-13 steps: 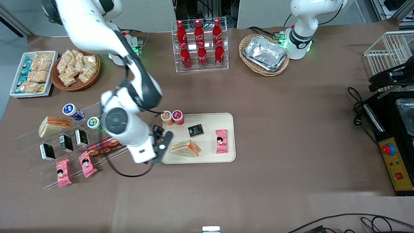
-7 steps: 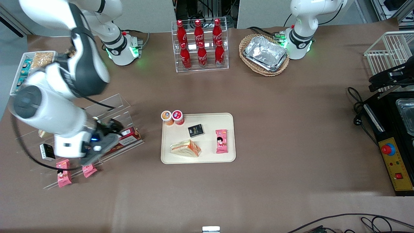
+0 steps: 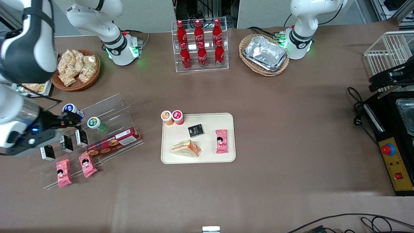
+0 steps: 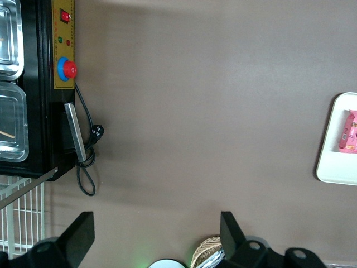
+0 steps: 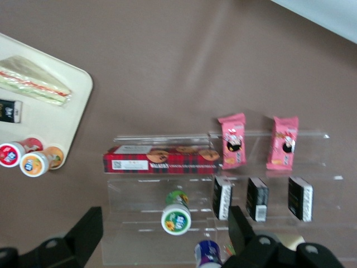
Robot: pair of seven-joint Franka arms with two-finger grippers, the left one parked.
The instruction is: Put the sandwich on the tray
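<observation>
A robotics lab dressed up as a snack shop: a brown-covered surface (image 3: 291, 106) carries a clear rack of cola bottles (image 3: 200, 45), tiered acrylic shelves (image 3: 97, 129) of packets and a basket of foil trays (image 3: 265, 53). Arm bases (image 3: 299, 42) glow green, and a control box with a red stop button (image 3: 388, 149) sits among loose cables.

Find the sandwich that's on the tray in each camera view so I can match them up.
Front view: the sandwich lies on the tray, nearer the camera than the black packet.
Right wrist view: sandwich on the tray.
Left wrist view: not in it.
Shared landmark: the tray.
The gripper hovers over the tiered acrylic shelves.
</observation>
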